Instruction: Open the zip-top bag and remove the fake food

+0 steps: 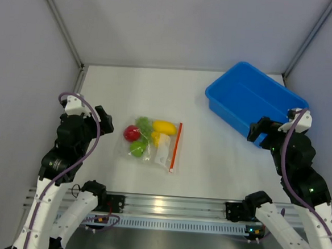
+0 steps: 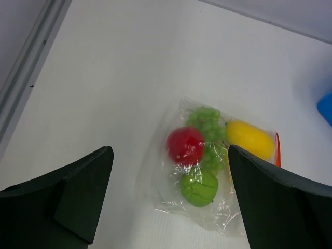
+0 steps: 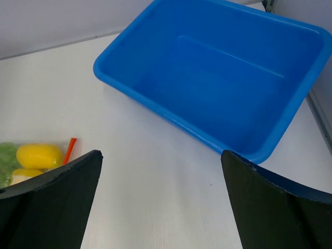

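The clear zip-top bag [image 1: 161, 154] lies flat on the white table, its orange-red zip strip [image 1: 176, 147] along its right edge. Inside are a red apple [image 1: 132, 133], green grapes [image 1: 144, 123], a yellow pear-like piece [image 1: 164, 126] and a green round fruit [image 1: 137, 149]. My left gripper [image 1: 105, 120] is open and empty, above the table left of the bag. In the left wrist view the bag [image 2: 228, 212] lies ahead between my open fingers [image 2: 83, 192]. My right gripper [image 1: 259, 133] is open and empty, near the blue bin's front edge.
A blue plastic bin [image 1: 253, 96] stands at the back right and fills the top of the right wrist view [image 3: 218, 72]. Grey walls enclose the table on the left, back and right. A metal rail [image 1: 166, 207] runs along the near edge.
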### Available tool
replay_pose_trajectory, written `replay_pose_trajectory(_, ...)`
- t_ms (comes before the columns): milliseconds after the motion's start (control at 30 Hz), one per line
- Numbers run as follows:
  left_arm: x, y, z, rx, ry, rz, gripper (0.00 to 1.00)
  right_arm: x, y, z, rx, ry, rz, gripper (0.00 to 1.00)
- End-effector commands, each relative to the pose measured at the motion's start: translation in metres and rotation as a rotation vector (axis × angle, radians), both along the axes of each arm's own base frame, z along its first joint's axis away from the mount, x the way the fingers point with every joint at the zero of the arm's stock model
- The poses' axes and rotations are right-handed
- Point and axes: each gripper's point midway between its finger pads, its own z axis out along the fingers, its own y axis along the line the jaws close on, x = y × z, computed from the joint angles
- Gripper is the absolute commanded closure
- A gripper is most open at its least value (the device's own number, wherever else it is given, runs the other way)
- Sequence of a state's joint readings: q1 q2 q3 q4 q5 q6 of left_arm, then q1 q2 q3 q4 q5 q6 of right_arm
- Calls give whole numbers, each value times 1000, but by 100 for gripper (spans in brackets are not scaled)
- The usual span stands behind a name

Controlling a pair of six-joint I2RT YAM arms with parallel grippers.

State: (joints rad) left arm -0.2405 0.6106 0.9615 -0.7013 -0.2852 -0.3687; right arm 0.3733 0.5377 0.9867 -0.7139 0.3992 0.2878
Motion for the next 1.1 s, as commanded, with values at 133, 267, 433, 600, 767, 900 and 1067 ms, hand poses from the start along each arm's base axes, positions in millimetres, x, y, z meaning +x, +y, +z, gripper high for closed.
replay_pose_trajectory(133, 4, -2, 29, -37, -92, 0, 2, 6, 32, -1, 50, -40, 155, 1)
replay_pose_trajectory(267, 7, -9, 23, -53, -74, -26, 2, 13, 85, -7, 141, -11, 399, 1)
replay_pose_trajectory(433, 12, -11, 9, -38, -31, -34, 2, 18, 129, -15, 310, 53, 554, 1)
replay_pose_trajectory(600, 16, -16, -7, -41, 11, -48, 2, 30, 163, -33, 521, 105, 621, 1)
replay_pose_trajectory(767, 27, -27, -33, -20, 111, -104, 2, 47, 202, -71, 671, 161, 614, 6)
replay_pose_trajectory(900, 32, -32, -47, -5, 161, -130, 2, 44, 238, -118, 724, 256, 523, 8)
replay_pose_trajectory(1067, 29, -31, -50, 4, 162, -138, 2, 37, 273, -156, 805, 288, 481, 13)
